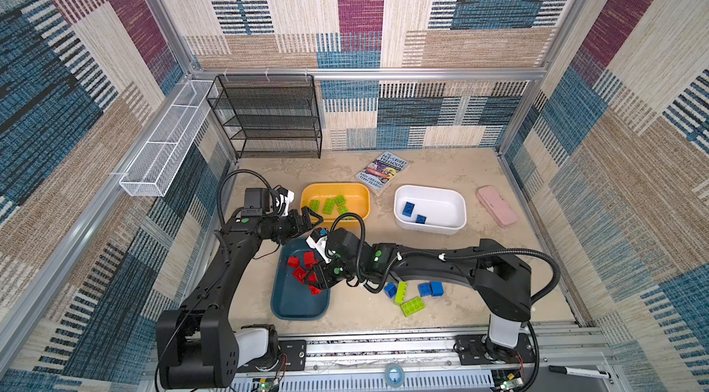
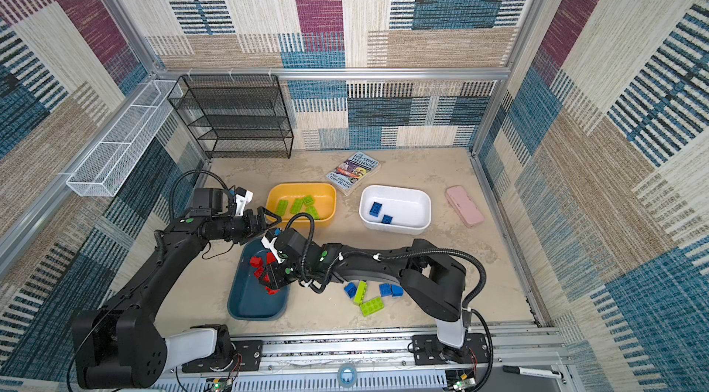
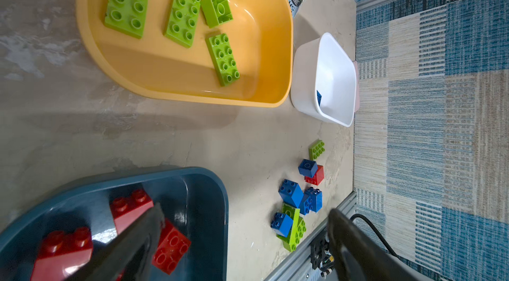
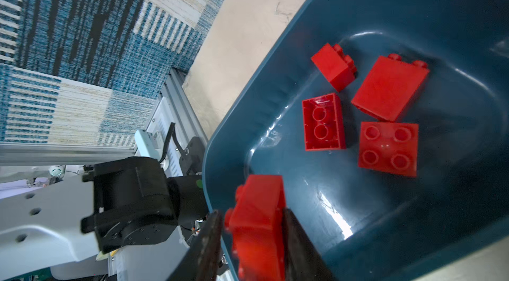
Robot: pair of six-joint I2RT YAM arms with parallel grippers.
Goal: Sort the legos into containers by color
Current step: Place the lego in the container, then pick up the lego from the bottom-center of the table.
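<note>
Top views: my right pincer (image 1: 315, 286) is low over the teal bin (image 1: 286, 313), with red bricks (image 1: 299, 274) on the bin floor just beside its tips. My left pincer (image 1: 311, 217) is spread wide and empty, hovering between the teal bin's far end and the yellow bin (image 1: 358, 200). That bin is right ahead of the left pincer and holds green bricks (image 1: 329, 205). The white bin (image 1: 441, 213) is well beyond it, with two blue bricks (image 1: 409, 209) inside. Loose bricks (image 1: 412, 305) sit on the worktop (image 1: 345, 163), well behind the right pincer, beside its arm.

Left wrist: its fingers (image 3: 137, 238) are far apart with nothing between them. Four greens lie in the yellow bin ahead. Off to the side the unsorted group shows better here: several loose blues (image 3: 290, 193), a few loose greens (image 3: 316, 149) and one loose red (image 3: 317, 177) tucked against a blue.

Right wrist: a red brick (image 4: 259, 224) is between the fingers, above the teal bin's near end. It's blurred. One finger is against it and there's a sliver of gap at the other, so I can't tell whether it's gripped or just let go. Four reds lie on the bin floor beyond the tips.

Progress, my call: roughly halfway or a bit more. Reds are nearly done, with this one going in and one left out. Greens are mostly in. Blues are the bulk of what's left.
</note>
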